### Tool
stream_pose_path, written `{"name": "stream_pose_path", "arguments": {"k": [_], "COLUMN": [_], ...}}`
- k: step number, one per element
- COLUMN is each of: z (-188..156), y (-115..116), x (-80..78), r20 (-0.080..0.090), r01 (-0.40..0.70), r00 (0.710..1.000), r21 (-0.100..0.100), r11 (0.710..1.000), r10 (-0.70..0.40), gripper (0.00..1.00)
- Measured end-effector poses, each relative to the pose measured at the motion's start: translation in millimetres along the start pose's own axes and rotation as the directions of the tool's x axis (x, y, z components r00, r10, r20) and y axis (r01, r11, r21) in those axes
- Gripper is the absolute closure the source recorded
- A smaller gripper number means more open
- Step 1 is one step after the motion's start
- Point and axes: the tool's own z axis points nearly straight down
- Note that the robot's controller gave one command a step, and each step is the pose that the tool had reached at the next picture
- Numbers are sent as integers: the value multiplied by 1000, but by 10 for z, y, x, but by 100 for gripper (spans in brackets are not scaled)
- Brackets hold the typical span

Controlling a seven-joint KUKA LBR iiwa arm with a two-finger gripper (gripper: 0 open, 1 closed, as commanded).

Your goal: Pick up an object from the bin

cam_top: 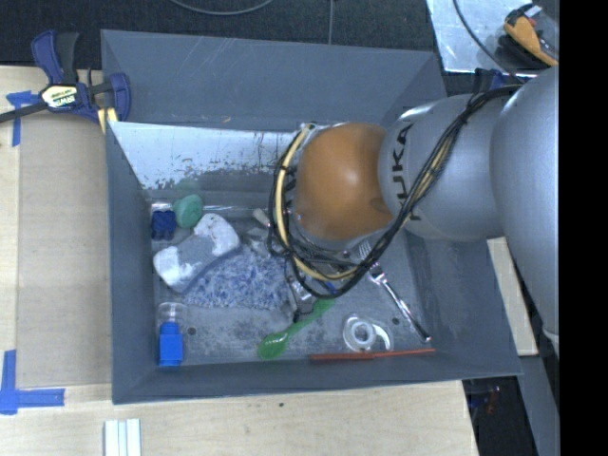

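My gripper (301, 298) is low in the middle of the bin, mostly hidden under the arm's orange cover. It hangs over the right edge of a blue-and-white speckled cloth (237, 283). Just below it lies a green plastic spoon (290, 332), its handle running up towards the gripper. I cannot tell whether the gripper touches either one.
A grey-white soft toy (198, 247), a green ball (188, 207) and a small blue block (162, 222) lie at the left. A clear bottle with a blue cap (170, 338) sits front left. At the front right are a tape roll (366, 334), metal tongs (401, 304) and a red stick (372, 354).
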Motion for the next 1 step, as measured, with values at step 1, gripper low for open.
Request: {"name": "stream_pose_path", "arguments": {"k": [1], "z": [-8], "y": [-216], "x": [-38], "r20": [6], "r01": [-151], "r00": [988], "r21": [-1], "r11": [988], "r10": [151], "gripper": [0]}}
